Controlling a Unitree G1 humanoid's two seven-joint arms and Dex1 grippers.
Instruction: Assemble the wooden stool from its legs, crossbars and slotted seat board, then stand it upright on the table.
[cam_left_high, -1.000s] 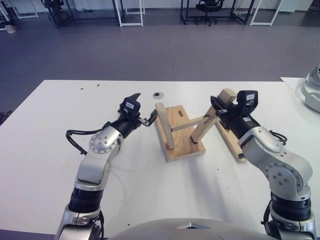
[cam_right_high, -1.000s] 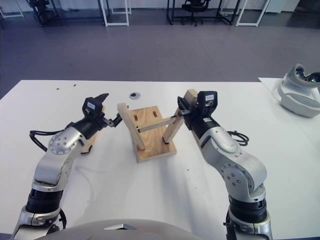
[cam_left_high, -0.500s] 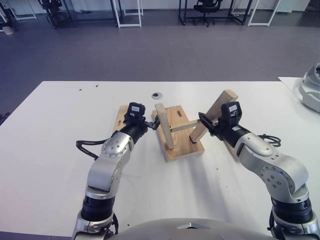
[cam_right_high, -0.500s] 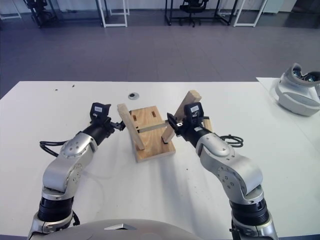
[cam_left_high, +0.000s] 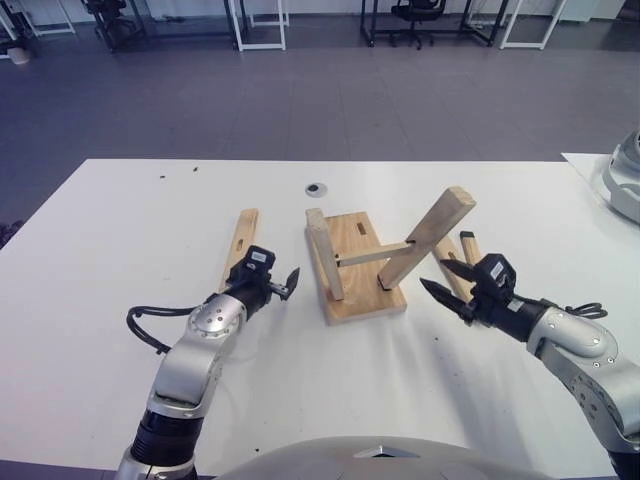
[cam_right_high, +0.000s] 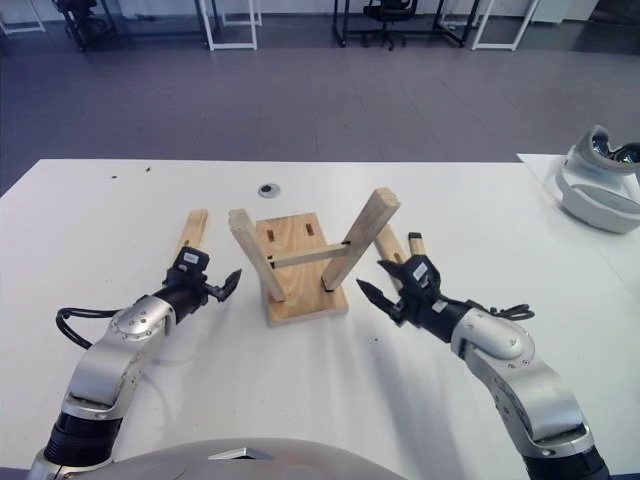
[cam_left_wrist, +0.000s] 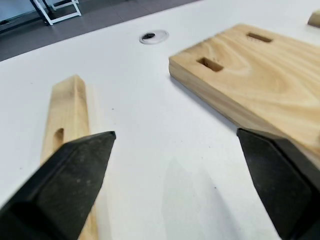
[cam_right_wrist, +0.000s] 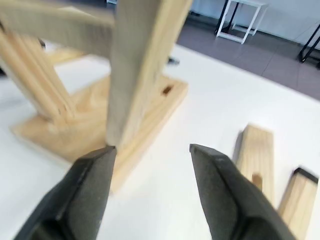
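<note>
seat board (cam_left_high: 363, 288) centred on table (cam_left_high: 100, 260), loose leg (cam_left_high: 243, 238) left, loose pieces (cam_right_high: 392, 250) right

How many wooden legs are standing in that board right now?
2. The left leg stands near the seat board's left edge. The right leg leans away to the right, with a crossbar joining them. None seems hidden.
</note>
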